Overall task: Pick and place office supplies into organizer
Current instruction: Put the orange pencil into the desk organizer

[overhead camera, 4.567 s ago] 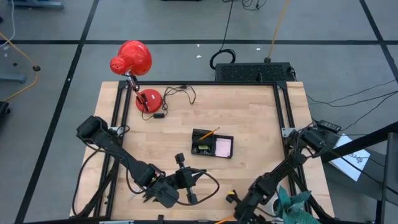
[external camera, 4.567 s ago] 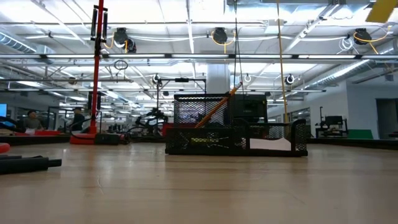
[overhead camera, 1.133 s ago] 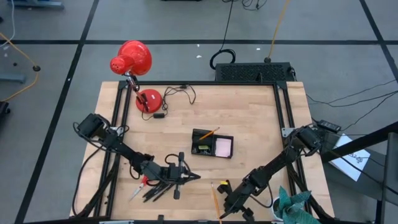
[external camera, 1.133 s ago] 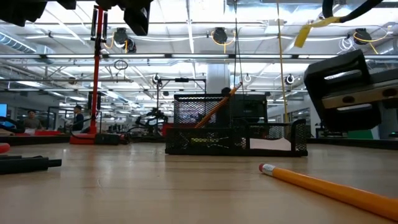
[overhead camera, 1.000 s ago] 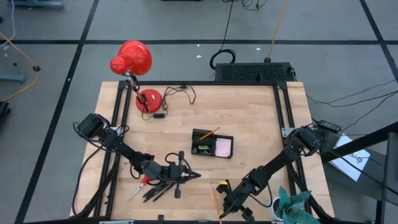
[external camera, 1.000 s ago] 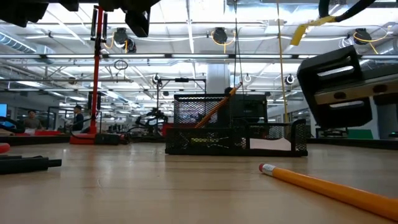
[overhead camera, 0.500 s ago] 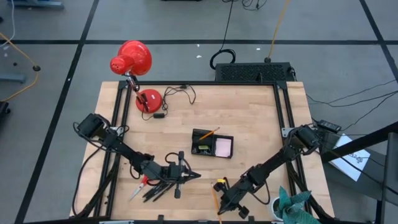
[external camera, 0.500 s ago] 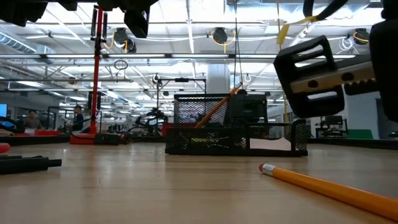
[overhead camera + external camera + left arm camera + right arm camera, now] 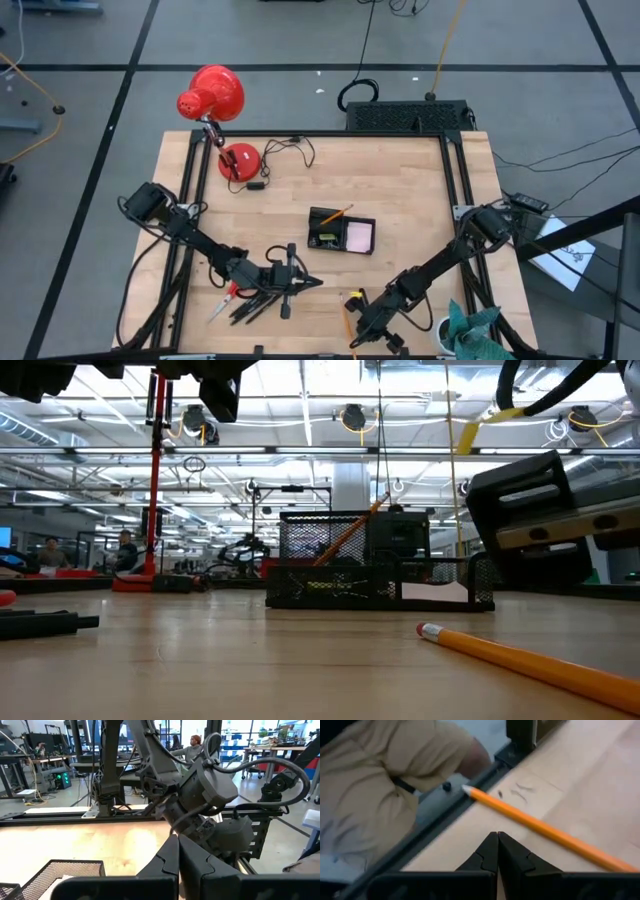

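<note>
Pencil point(image 9: 346, 333), orange and long, lies flat on the tabletop point(image 9: 400, 190) near its front edge, its long axis running roughly front to back with a slight slant. In the low view its eraser end point(image 9: 430, 630) points toward the organizer point(image 9: 341, 231). The right hand point(image 9: 362, 322), fingers pressed together and holding nothing, hangs just beside the pencil. The organizer sits mid-table, well apart, with another pencil point(image 9: 335, 214) leaning out of it and a pink pad point(image 9: 359, 236) inside. Farther left, the left hand point(image 9: 300, 284), also closed and empty, sits by a cluster of black pens point(image 9: 250, 306) and red-handled scissors point(image 9: 228, 296).
</note>
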